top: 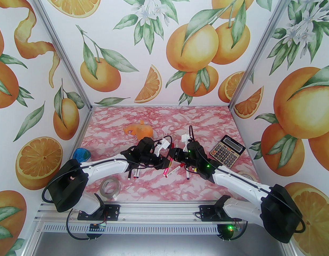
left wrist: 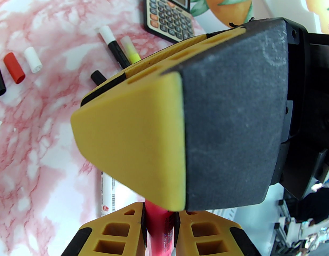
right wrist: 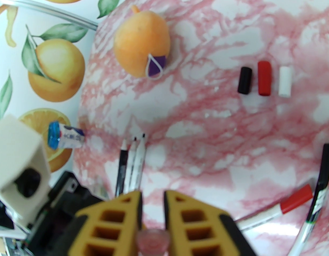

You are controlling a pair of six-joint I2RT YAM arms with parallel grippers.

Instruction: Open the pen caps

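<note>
3 loose caps (right wrist: 264,81) on tbl (right wrist: 207,132)

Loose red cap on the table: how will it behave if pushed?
Red cap lies on its side, a round cylinder: probably rolls sideways. Small plastic: likely light and stiff. Black cap and white cap flank it closely, so it may bump them.

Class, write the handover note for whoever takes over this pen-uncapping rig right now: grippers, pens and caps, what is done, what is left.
Left gripper: shut on the pink pen.
Right gripper: shut on its pink cap, apparently not yet off.
Done: black cap, red cap and white cap lie loose in a row; three open pens lie side by side.
Left: pull this cap, then the red-capped pen, black pen and yellow pen, which look capped.
</note>
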